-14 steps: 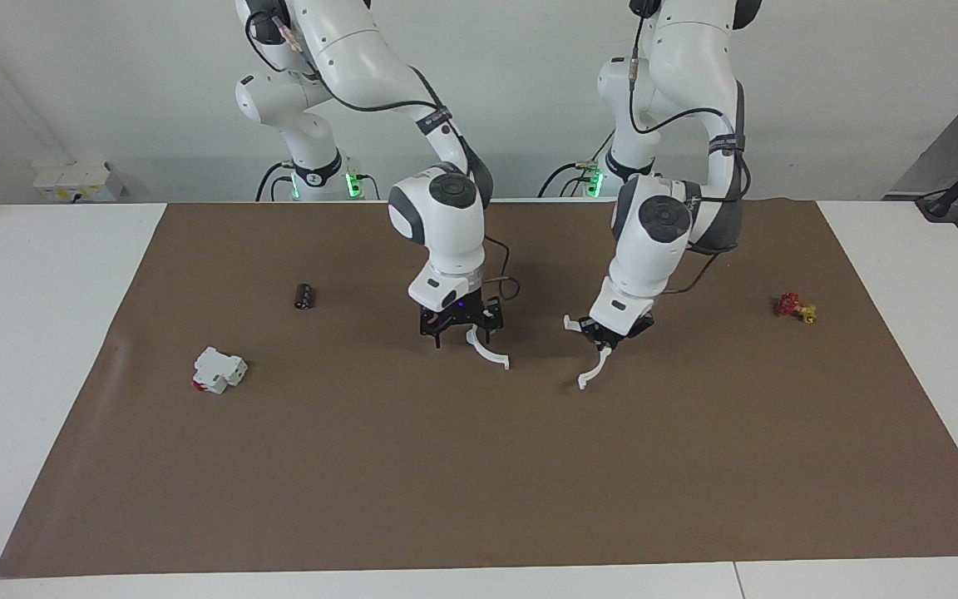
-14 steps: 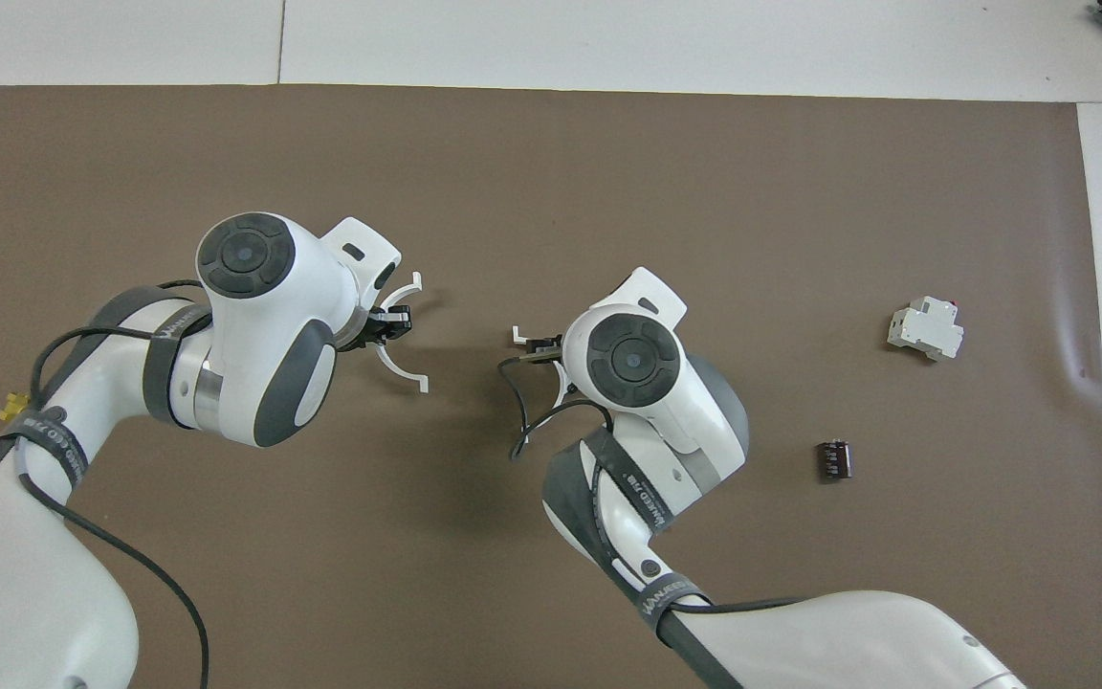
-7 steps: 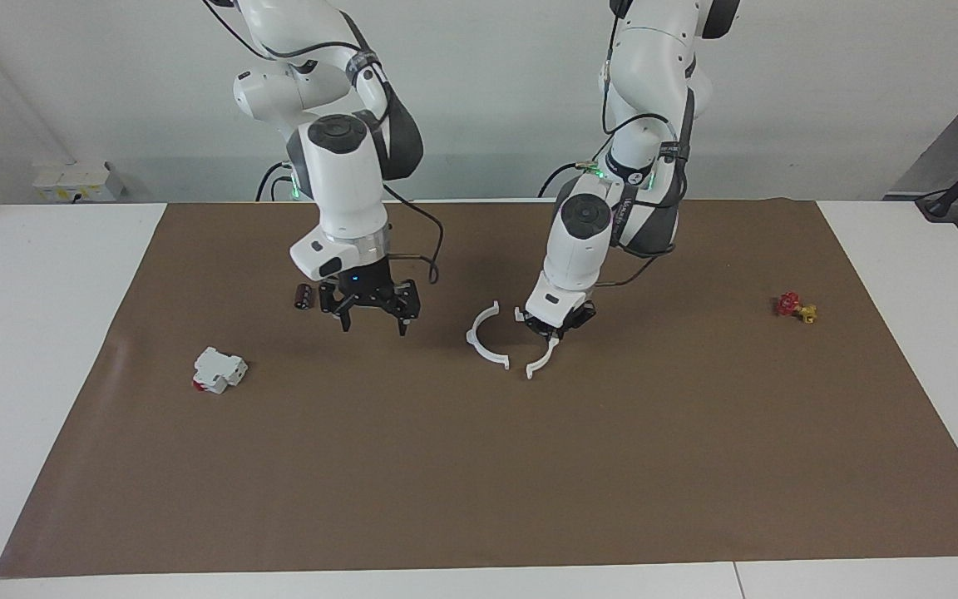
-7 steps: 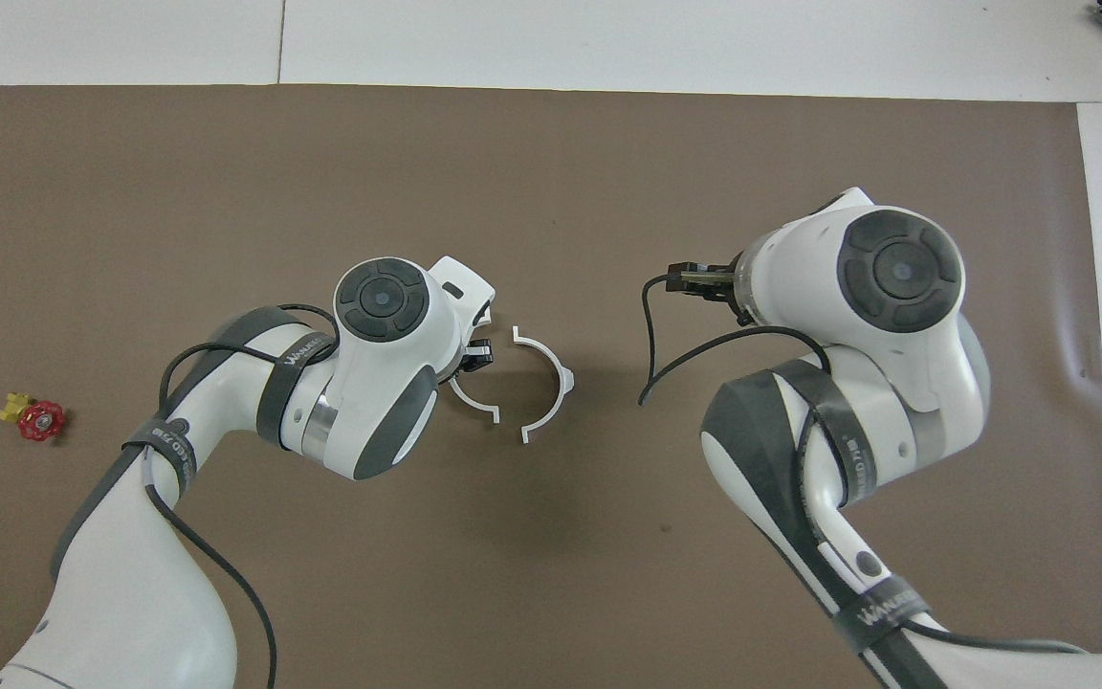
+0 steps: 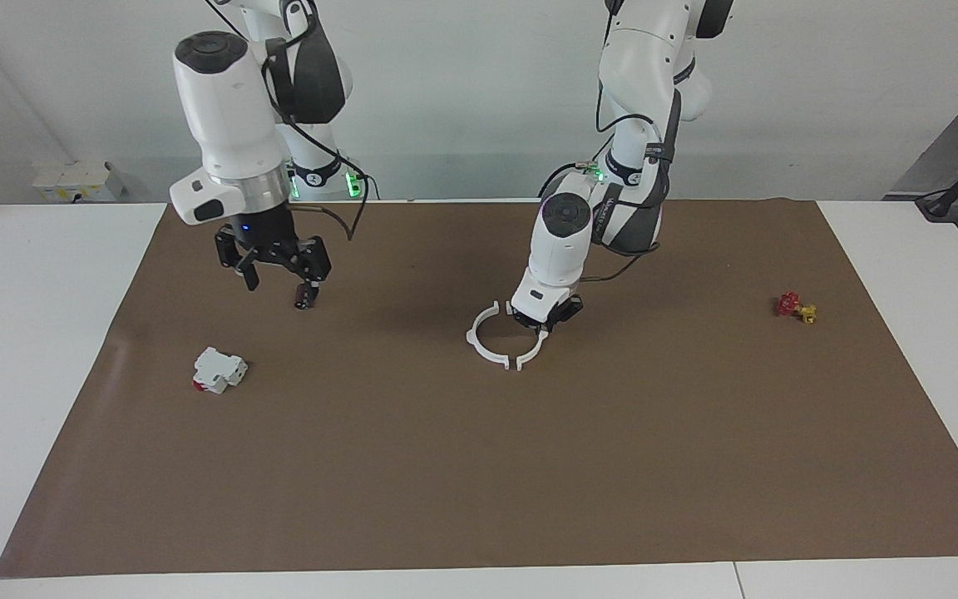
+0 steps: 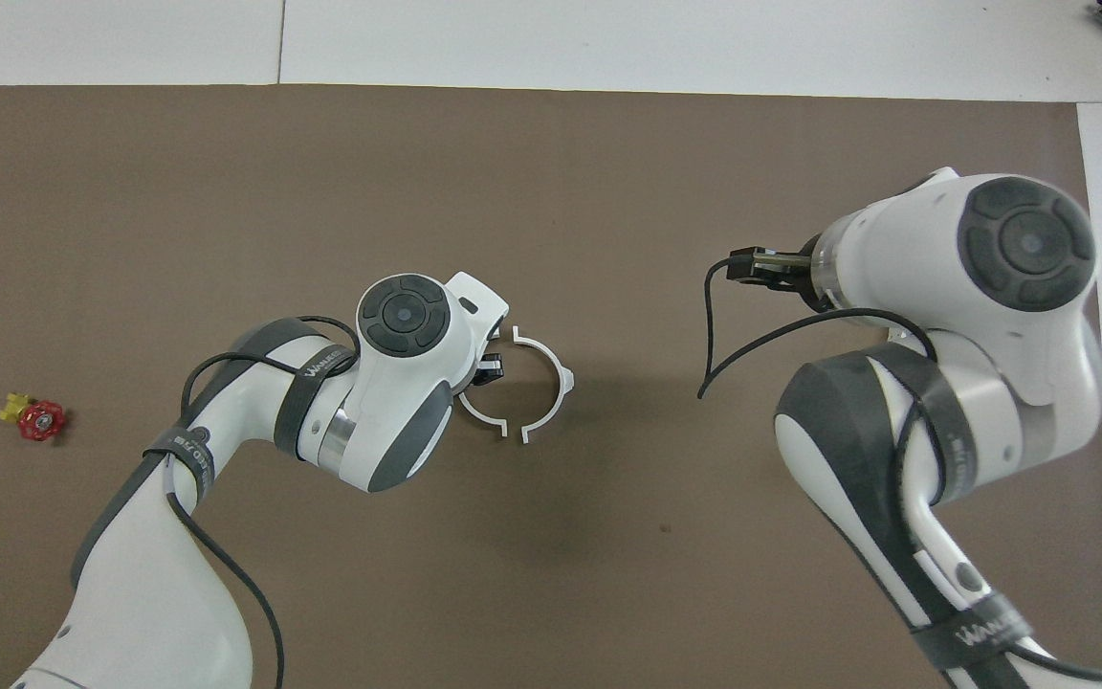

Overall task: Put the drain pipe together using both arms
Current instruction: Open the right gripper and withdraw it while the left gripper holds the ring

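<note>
The drain pipe is in two thin white half-rings at the middle of the brown mat (image 5: 529,466). One half (image 5: 472,341) lies flat on the mat and also shows in the overhead view (image 6: 551,356). My left gripper (image 5: 541,320) is low at the mat and shut on the other half (image 5: 533,353), which shows in the overhead view (image 6: 479,422). The two halves face each other as a nearly closed ring, with their ends farther from the robots almost meeting. My right gripper (image 5: 275,279) is open and empty, raised over the mat toward the right arm's end.
A blocky white box with a red part (image 5: 219,370) lies on the mat under and a little farther out than my right gripper. A small red and yellow valve (image 5: 795,308) lies toward the left arm's end, also in the overhead view (image 6: 34,419). The dark cylinder is hidden in the overhead view.
My right gripper left its half and rose away toward its own end. My left gripper carried its half across until it faces the lying half.
</note>
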